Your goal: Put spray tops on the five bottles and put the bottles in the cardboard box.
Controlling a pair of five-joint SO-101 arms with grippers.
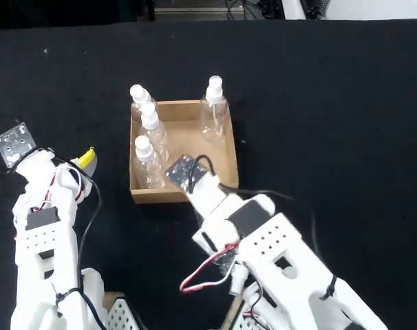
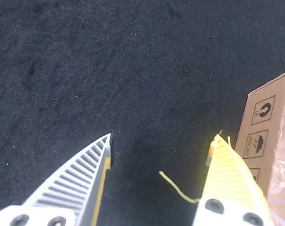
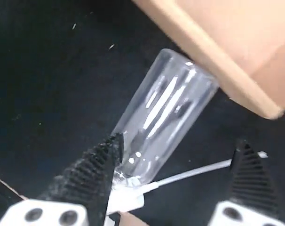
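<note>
Clear plastic is showing between the right gripper's (image 3: 180, 142) black fingers. The fifth bottle (image 3: 163, 110) is lying tilted on the black cloth (image 1: 332, 103), with its base up against the outer edge of the cardboard box (image 3: 217, 47). The fingers are standing spread wide to either side of its neck end and are not closed on it. A white spray top (image 3: 126, 195) is sitting at the neck, and its thin dip tube (image 3: 194, 173) seems to be running outside the glassy wall. This bottle is probably waiting outside the box because it is not capped yet.

At the left of the high view, the left gripper (image 2: 162, 138) is hanging over bare cloth just beside the box's left wall. Its grey and yellow fingers are parted and holding nothing. It is likely parked there to leave its partner room.

Farther up the frame, a row of three bottles (image 1: 153, 137) is standing upright along the box's left wall, tops on. A lone bottle (image 1: 214, 118) is standing in the upper right corner. The open floor between them is leaving space, I judge, for the last one.
</note>
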